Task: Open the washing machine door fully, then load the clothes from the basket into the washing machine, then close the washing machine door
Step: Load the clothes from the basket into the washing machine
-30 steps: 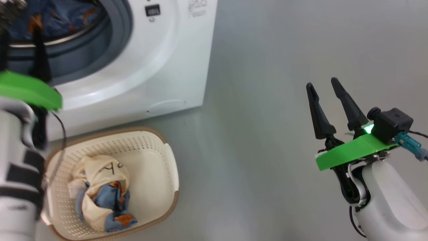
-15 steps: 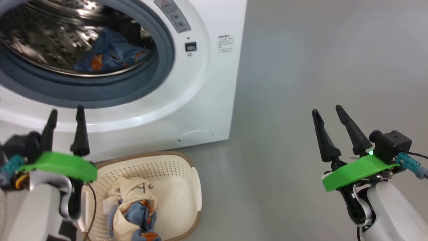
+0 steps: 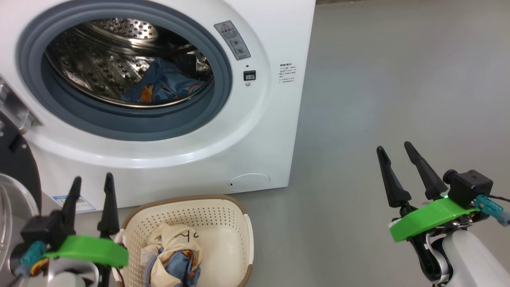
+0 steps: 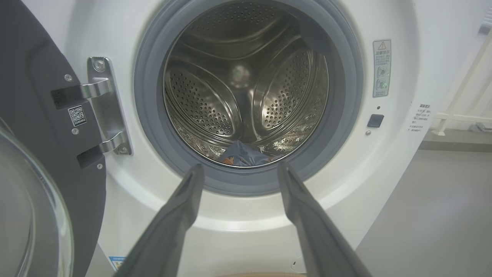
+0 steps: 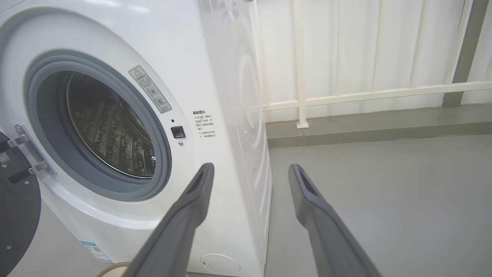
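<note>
We see the washing machine (image 3: 275,119) as a smooth white box with a broad, rounded front collar. Its door (image 4: 27,69) is swung wide to the left on a bright metal hinge (image 4: 103,104); its inner face is matt dark plastic around a bulging clear glass bowl. A thick grey-blue rubber seal (image 3: 131,129) rings the mouth, and behind it the polished steel drum (image 4: 246,88) is peppered with small holes and shaped into raised ribs. At the drum's bottom lies a crumpled blue garment (image 3: 163,85) with orange prints, perhaps one piece, though the seal's lip hides its lower edge. On the grey, faintly glossy floor (image 3: 378,79), just in front of the machine's base, stands the basket (image 3: 223,223), an oval cream plastic tub with perforated walls and a brown woven-look rim. In it the clothes (image 3: 175,255) sit bunched, soft cream cloth with black line marks wrapped around blue and orange fabric. Low on the machine's front we see a round white cap (image 3: 250,181) and a small blue label (image 3: 73,203). The left gripper (image 3: 92,177) hovers beside the basket's left rim, its two tapered dark fingers spread and holding nothing. The right gripper (image 3: 393,146) hangs over bare floor well to the right, its fingers likewise spread and empty.
</note>
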